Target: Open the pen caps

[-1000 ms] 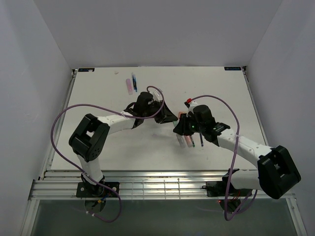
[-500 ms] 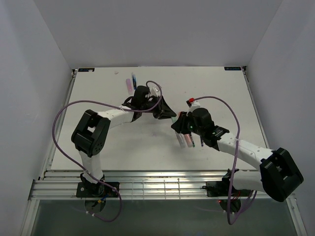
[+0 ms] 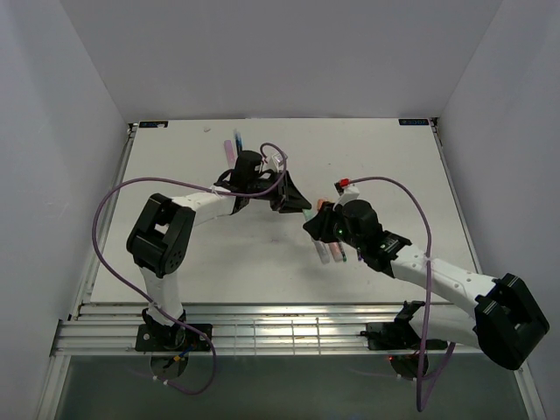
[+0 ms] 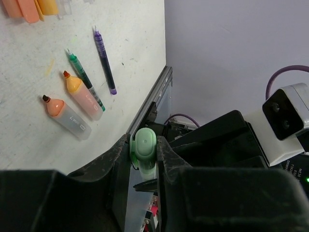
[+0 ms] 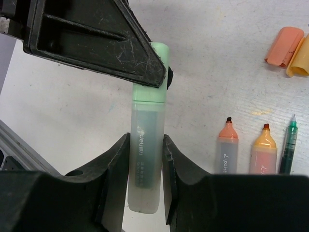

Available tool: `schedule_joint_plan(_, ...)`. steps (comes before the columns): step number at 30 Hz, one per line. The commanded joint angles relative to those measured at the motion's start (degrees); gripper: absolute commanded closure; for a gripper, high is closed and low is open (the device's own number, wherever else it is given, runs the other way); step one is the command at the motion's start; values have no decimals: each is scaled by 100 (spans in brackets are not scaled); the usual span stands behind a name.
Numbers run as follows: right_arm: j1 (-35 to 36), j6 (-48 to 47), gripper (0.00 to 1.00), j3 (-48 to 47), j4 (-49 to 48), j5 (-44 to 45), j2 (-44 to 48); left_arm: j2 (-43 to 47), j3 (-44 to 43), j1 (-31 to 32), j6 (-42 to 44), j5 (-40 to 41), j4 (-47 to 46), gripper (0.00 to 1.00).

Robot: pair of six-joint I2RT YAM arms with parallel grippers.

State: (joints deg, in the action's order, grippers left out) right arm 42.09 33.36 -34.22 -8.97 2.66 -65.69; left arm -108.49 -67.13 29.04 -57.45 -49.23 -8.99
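One mint green marker (image 5: 145, 145) is held off the table (image 3: 385, 166) between the arms: left gripper (image 4: 144, 145) is clamped on its green cap (image 5: 150, 92), right gripper (image 5: 146, 164) is clamped on the body, cap seated. On the table are 2 uncapped stubby markers, orange (image 5: 227, 150) and yellow-orange (image 5: 262, 152), 2 thin pens, green (image 4: 86, 82) and purple (image 4: 105, 60), and 2 loose caps, orange (image 5: 284, 46) and yellow (image 5: 299, 58). At the far side are 1 pink marker (image 3: 230, 152) and 1 blue pen (image 3: 238, 143), side by side.

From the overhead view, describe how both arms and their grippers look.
The left arm and right arm are white links with black joints, each trailed by a looping purple cable. The left gripper and right gripper are black, with scuffed fingers.
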Motion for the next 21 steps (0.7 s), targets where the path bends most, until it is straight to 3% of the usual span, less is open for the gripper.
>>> schedule_joint_plan(1,571,214,92,292,1152,-802,399,29,-116,-698,234,1627,-621,100)
schedule_joint_plan(10,836,416,92,442,1284,-556,636,310,139,-698,225,2049,-630,100)
schedule_joint_plan(13,845,347,92,521,1196,-354,628,267,78,-698,313,1848,-630,100)
schedule_joint_plan(21,836,-356,92,-330,1530,542,-547,4,86,-619,454,1487,-385,100)
